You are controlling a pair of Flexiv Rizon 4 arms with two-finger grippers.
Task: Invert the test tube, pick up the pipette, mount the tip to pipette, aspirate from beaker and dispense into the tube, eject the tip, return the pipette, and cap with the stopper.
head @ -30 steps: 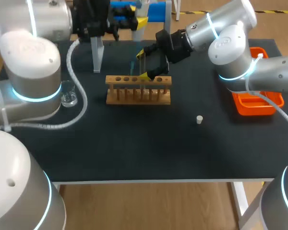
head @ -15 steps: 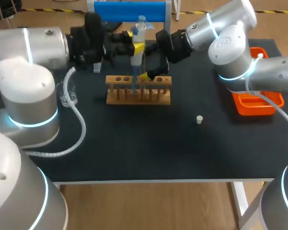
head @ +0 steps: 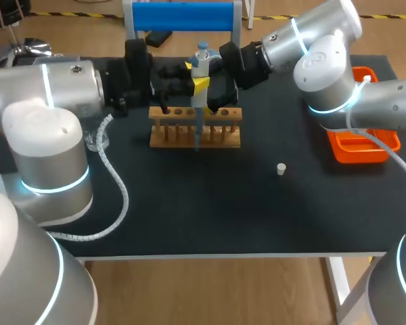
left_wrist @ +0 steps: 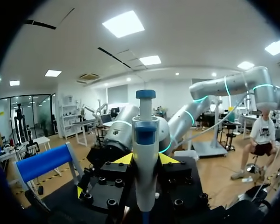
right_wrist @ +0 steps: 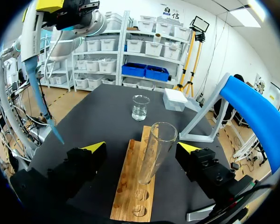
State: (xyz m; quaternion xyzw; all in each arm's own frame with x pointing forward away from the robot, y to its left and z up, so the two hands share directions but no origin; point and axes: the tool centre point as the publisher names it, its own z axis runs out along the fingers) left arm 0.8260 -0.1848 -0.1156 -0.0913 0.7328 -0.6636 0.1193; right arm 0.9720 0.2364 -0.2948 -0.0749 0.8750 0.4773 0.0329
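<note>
In the head view, the left gripper has carried the white pipette with a blue tip from the back towards the front. The tip now hangs over the wooden tube rack, just beside the right gripper. The small white stopper lies well apart, near right.

In the left wrist view, the two fingers are clamped on the pipette body.

In the right wrist view, the clear glass test tube stands in the rack, mouth up, between fingers held apart and not touching it. The glass beaker is beyond the rack. I judge that dispensing into the tube is next.
</note>
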